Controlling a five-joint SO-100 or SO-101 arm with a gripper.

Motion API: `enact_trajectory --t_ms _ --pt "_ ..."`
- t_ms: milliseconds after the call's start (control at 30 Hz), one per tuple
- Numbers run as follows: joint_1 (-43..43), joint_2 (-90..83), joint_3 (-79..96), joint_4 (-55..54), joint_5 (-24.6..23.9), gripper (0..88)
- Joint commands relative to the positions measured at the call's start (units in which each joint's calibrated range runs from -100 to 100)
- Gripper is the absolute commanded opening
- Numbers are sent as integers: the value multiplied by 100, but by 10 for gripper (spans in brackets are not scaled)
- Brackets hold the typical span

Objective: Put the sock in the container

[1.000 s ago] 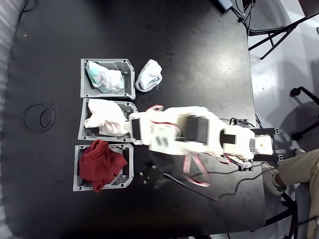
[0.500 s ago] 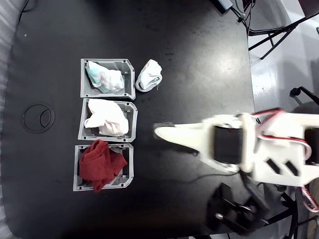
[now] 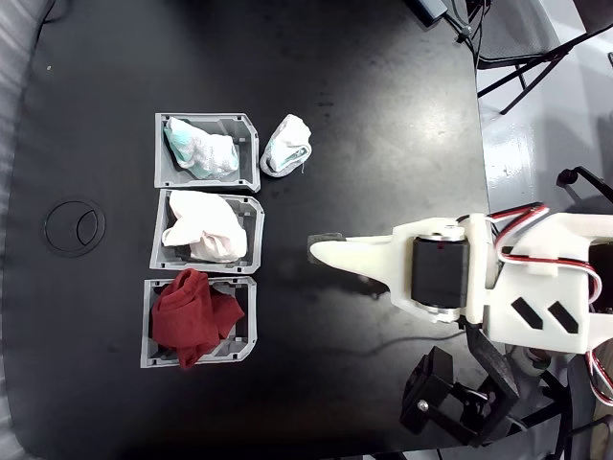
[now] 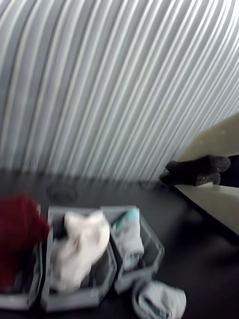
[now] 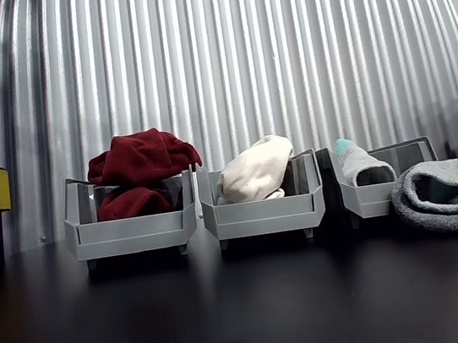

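The sock (image 3: 199, 149), a white fuzzy ball with a mint-teal end, lies inside the container (image 3: 245, 126), the top grey bin in the fixed view. In the wrist view the sock (image 4: 128, 237) rests in the rightmost bin (image 4: 155, 247). The other view shows the sock's teal end (image 5: 347, 151) poking above that bin (image 5: 377, 194). My gripper (image 3: 314, 247) hangs raised to the right of the bins, well clear of them, pointing left. Its jaws (image 4: 167, 177) look shut, with nothing but dark padding between them.
A smaller folded sock (image 3: 286, 146) lies on the black table just right of the container. The middle bin holds a white-pinkish cloth (image 3: 203, 226) and the bottom bin a red cloth (image 3: 193, 316). A corrugated metal wall (image 5: 281, 53) stands behind the bins.
The arm has pulled back from over the middle bin to the right side of the table and risen. The sock has stayed in the top bin.
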Motion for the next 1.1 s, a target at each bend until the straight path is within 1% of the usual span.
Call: enact_trajectory --t_ms 0,233,433,567,767,900,1067 --pt "-106 -1113 1752 185 15 13" --pt "-161 -3330 5187 91 15 13" --pt "-122 -4819 7162 -575 -2 13" --pt "-122 -5923 8424 -1309 -8 13" --pt "-122 -7621 10670 -2736 -2 13" --pt "-114 -8541 12311 -3718 10 13" --pt "-114 -9403 13745 -4520 -8 13"
